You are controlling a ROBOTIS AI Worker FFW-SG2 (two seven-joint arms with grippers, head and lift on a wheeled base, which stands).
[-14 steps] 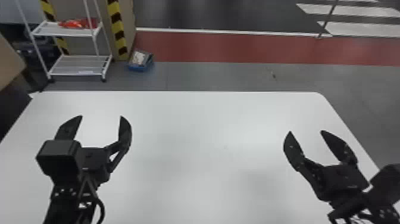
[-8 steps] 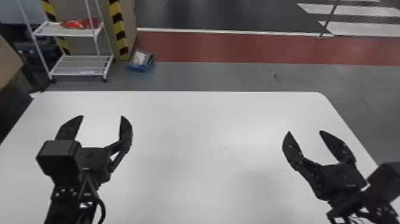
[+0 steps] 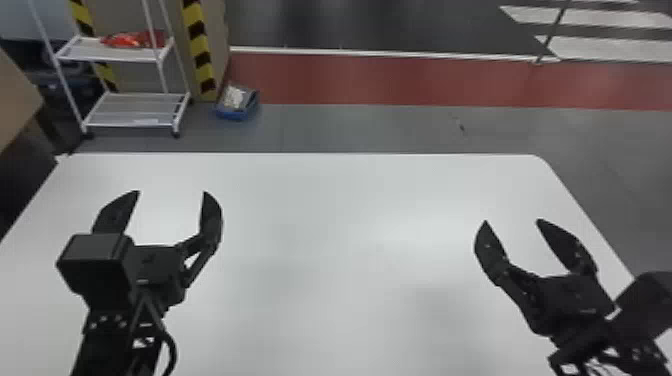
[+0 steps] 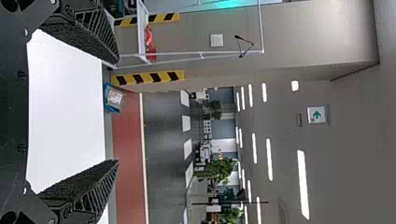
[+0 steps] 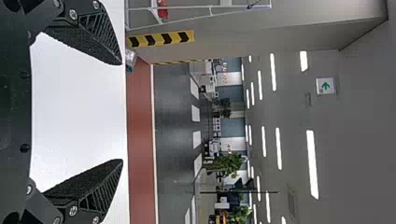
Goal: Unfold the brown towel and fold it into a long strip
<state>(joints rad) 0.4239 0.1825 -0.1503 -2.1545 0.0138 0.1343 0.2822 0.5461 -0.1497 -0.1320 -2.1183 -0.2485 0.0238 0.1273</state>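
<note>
Brown towel could be anywhere, can't tell tbh, but the left hand (image 3: 171, 192) and right hand (image 3: 511, 220) are spread wide and well apart over the table (image 3: 325, 225), probably to leave room for laying it out between them. Head view gets both together, while the left wrist view adds ceiling lights (image 4: 303, 184) and a green arrow sign (image 4: 316, 115).
</note>
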